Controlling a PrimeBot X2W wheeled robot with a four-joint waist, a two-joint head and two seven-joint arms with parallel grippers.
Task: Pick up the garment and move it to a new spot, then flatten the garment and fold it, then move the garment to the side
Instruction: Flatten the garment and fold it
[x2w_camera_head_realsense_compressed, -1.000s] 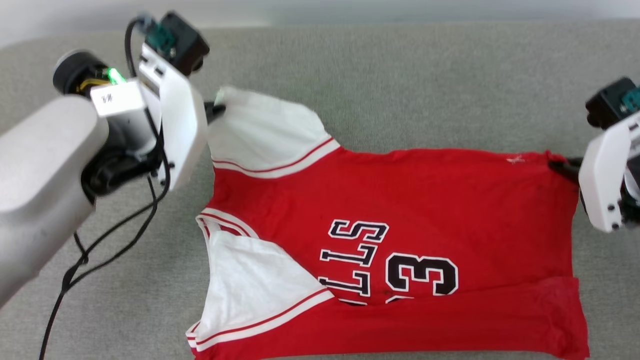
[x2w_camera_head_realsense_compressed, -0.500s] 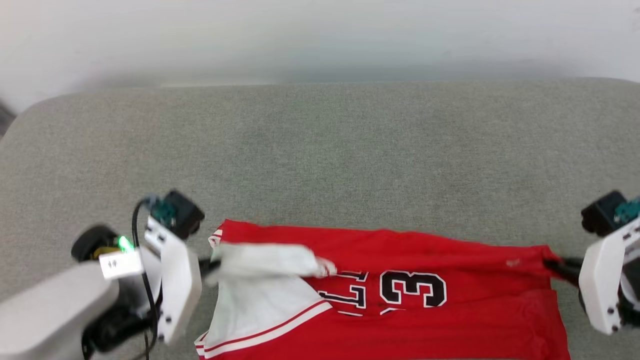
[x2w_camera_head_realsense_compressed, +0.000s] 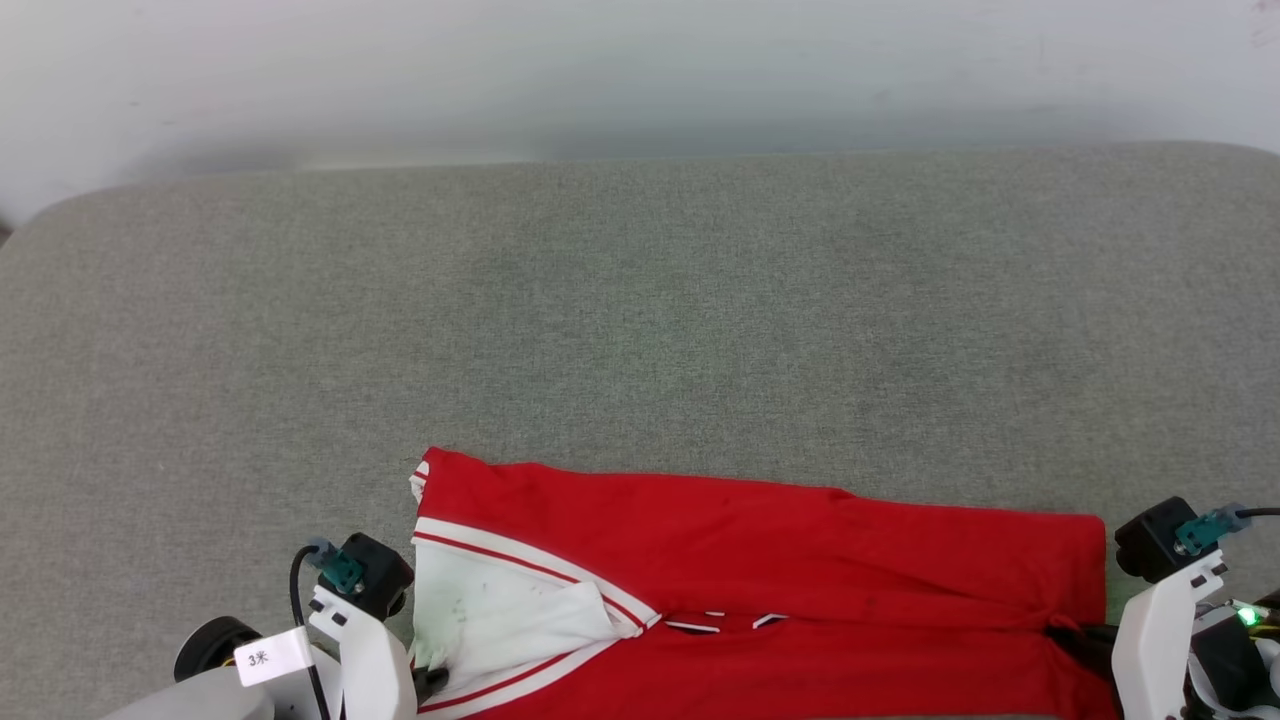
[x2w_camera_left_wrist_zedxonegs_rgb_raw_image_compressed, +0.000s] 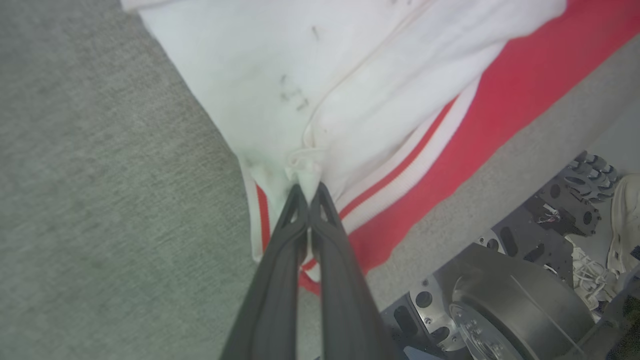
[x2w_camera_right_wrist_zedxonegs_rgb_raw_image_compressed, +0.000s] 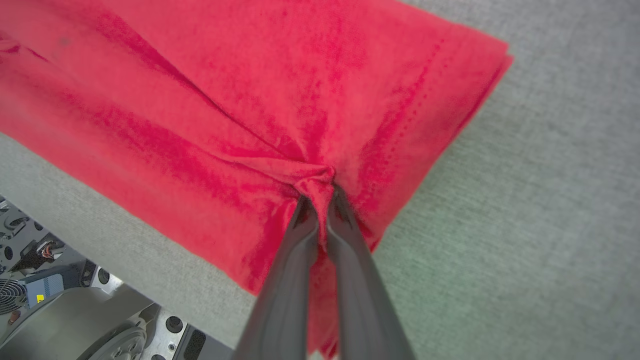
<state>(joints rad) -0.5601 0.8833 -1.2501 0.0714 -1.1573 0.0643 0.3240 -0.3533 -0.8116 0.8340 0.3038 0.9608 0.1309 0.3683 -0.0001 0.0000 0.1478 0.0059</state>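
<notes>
The garment lay folded lengthwise along the near edge of the grey fabric-covered table. The left gripper was clamped on its white sleeve, and the right gripper was pinched on its red hem.

garment folded in half, lettering nearly hidden
</notes>
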